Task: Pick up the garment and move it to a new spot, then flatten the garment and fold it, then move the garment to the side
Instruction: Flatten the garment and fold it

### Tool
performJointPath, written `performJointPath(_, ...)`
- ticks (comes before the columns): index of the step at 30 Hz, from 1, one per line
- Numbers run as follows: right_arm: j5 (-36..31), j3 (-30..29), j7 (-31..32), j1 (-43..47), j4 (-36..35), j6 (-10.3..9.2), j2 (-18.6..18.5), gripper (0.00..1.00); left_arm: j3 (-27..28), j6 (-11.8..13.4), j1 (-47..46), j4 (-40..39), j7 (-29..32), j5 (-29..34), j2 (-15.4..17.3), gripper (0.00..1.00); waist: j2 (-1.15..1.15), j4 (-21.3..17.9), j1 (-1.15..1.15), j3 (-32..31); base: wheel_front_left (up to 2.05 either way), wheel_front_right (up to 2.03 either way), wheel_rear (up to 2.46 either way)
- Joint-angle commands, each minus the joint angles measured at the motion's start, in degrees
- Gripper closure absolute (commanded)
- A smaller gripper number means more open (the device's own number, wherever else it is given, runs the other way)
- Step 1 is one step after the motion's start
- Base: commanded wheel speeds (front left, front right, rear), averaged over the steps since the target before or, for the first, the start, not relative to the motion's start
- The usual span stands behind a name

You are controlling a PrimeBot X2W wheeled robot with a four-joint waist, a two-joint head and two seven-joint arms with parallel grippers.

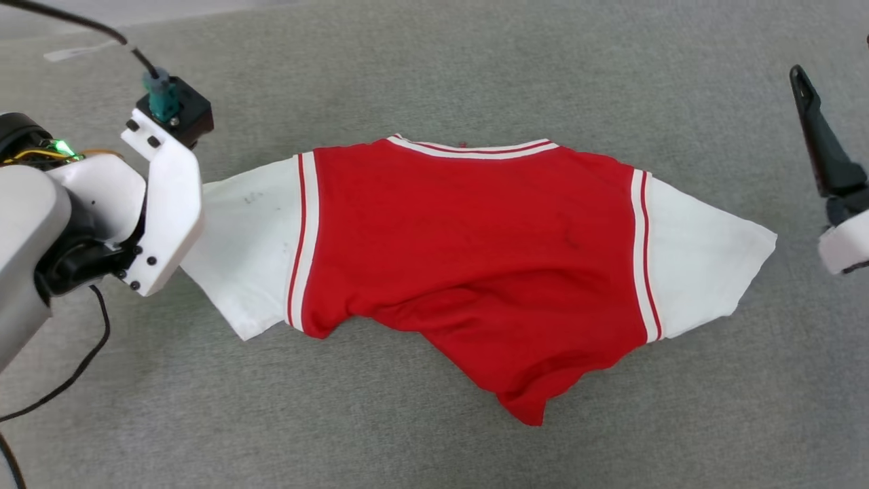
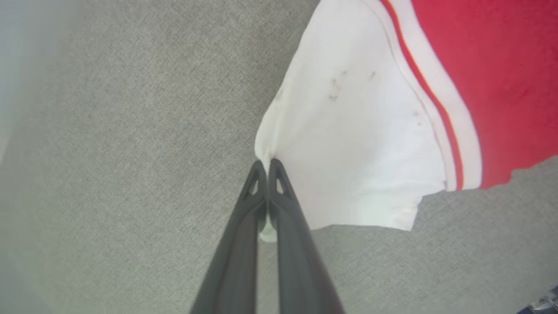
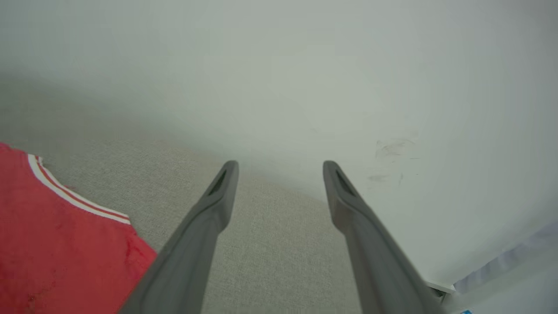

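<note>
2 dark fingers of the left gripper (image 2: pixel 267 162) are pinched tight on the edge of the garment's (image 2: pixel 357 144) white sleeve; its red body spreads beyond their tips over grey carpet (image 2: pixel 109 131). The right gripper's (image 3: pixel 281 168) fingers stand apart, holding nothing, with the garment's striped collar off their left side.

Soft, even overhead light keeps the head view bright and sharp, with only a faint shadow on the grey woven cloth surface (image 1: pixel 434 421) along the lower edge of the red soft-fabric T-shirt with white short sleeves (image 1: pixel 475 238). In the left wrist view the weave is crisp mid-frame, but the left gripper (image 2: pixel 267 163) blurs toward the bottom edge and the left margin fades into pale haze. In the right wrist view the pale smooth surface (image 3: pixel 305 65) looks washed out, and the right gripper (image 3: pixel 281 168) is soft-edged.
</note>
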Motion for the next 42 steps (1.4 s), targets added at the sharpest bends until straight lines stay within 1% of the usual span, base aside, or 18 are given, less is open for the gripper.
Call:
performJointPath(1,2.35,1.77,4.45,-1.33,-0.20,-0.04,-2.71,0.00,-0.27,0.01,-0.51,-1.07,-0.92,-0.48,0.76,1.00,0.00,1.08,0.00,-0.69,0.00,0.00,0.00)
performJointPath(3,7.15,4.79,12.57,-2.26,0.18,-0.04,-6.30,0.00,-0.58,0.01,-0.27,-2.41,-1.65,-0.79,1.63,1.00,0.00,1.80,0.00,-0.80,0.00,0.00,0.00)
performJointPath(4,7.15,4.79,12.57,-2.26,0.18,-0.04,-6.30,0.00,-0.58,0.01,-0.27,-2.41,-1.65,-0.79,1.63,1.00,0.00,1.80,0.00,-0.80,0.00,0.00,0.00)
performJointPath(8,18.12,10.57,29.92,-4.39,-0.33,-0.04,-14.50,0.00,-1.21,0.01,0.01,-4.33,-2.96,-0.32,1.71,1.00,0.00,3.33,0.00,-0.47,0.00,0.00,0.00)
performJointPath(11,25.09,14.32,39.66,-6.39,-0.72,-0.04,-19.83,0.00,-1.47,0.01,-0.42,-5.10,-3.67,0.16,0.84,1.00,0.00,4.31,0.00,0.31,0.00,0.00,0.00)
performJointPath(13,30.06,16.16,44.72,-7.74,-0.34,-0.04,-21.52,0.00,-1.56,0.01,-0.98,-5.52,-4.08,0.31,0.35,1.00,0.00,4.85,0.00,0.95,0.00,0.00,0.00)
performJointPath(15,34.08,16.80,49.85,-8.89,1.89,-0.04,-22.35,0.00,-1.52,0.01,-1.37,-5.72,-4.44,0.44,-0.09,1.00,0.00,5.24,0.00,1.67,0.00,0.00,0.00)
performJointPath(17,36.86,17.37,54.26,-10.15,4.05,-0.04,-22.20,0.00,-1.53,0.01,-1.94,-5.92,-4.63,0.61,-0.67,1.00,0.00,5.73,0.00,2.44,0.00,0.00,0.00)
performJointPath(19,38.02,18.20,57.43,-10.99,5.98,-0.04,-21.52,0.00,-1.51,0.01,-2.55,-5.92,-4.79,0.71,-0.93,1.00,0.00,6.15,0.00,3.27,0.00,0.00,0.00)
performJointPath(21,39.69,18.30,59.39,-11.71,8.00,-0.04,-19.79,0.00,-1.45,0.01,-3.23,-5.95,-4.99,0.84,-1.14,1.00,0.00,6.42,0.00,4.15,0.00,0.00,0.00)
performJointPath(25,39.29,18.92,60.47,-12.79,11.84,-0.04,-17.24,0.00,-1.71,0.01,-4.42,-5.76,-5.46,1.10,-1.88,1.00,0.00,7.06,0.00,5.60,0.00,0.00,0.00)
performJointPath(28,38.27,21.03,61.04,-12.11,14.22,-0.04,-15.89,0.00,-1.73,0.01,-4.86,-5.28,-5.98,0.63,-2.43,1.00,0.00,7.28,0.00,6.42,0.00,0.00,0.00)
performJointPath(30,38.01,22.88,61.23,-10.89,16.18,-0.03,-14.33,0.00,-1.87,0.01,-5.09,-4.82,-6.35,0.38,-2.60,1.00,0.00,7.34,0.00,6.77,0.00,0.00,0.00)
performJointPath(33,38.87,24.79,60.65,-9.22,17.88,-0.04,-12.63,0.00,-2.34,0.01,-5.03,-4.14,-6.93,0.06,-2.67,1.00,0.00,7.39,0.00,6.88,0.00,0.00,0.00)
performJointPath(34,39.19,24.99,59.96,-9.30,18.07,-0.03,-12.10,0.63,-2.49,0.01,-4.91,-3.87,-7.17,-0.01,-2.68,1.00,0.00,7.27,0.00,6.73,0.00,0.00,0.00)
performJointPath(35,39.50,25.11,59.07,-9.60,18.11,-0.03,-11.79,1.00,-2.68,0.01,-4.72,-3.52,-7.42,-0.09,-2.63,1.00,0.00,7.12,0.00,6.45,0.00,0.00,0.00)
performJointPath(38,39.08,24.72,55.80,-12.04,18.19,-0.03,-12.62,1.00,-2.85,0.01,-4.28,-2.38,-9.29,0.61,-2.31,1.00,0.00,6.61,0.00,4.82,0.00,0.00,0.00)
performJointPath(42,40.74,22.22,50.99,-14.99,17.50,-0.03,-13.67,1.00,-2.58,0.01,-3.89,-1.04,-12.87,1.22,-2.61,1.00,0.00,6.12,0.00,1.62,0.00,0.00,0.00)
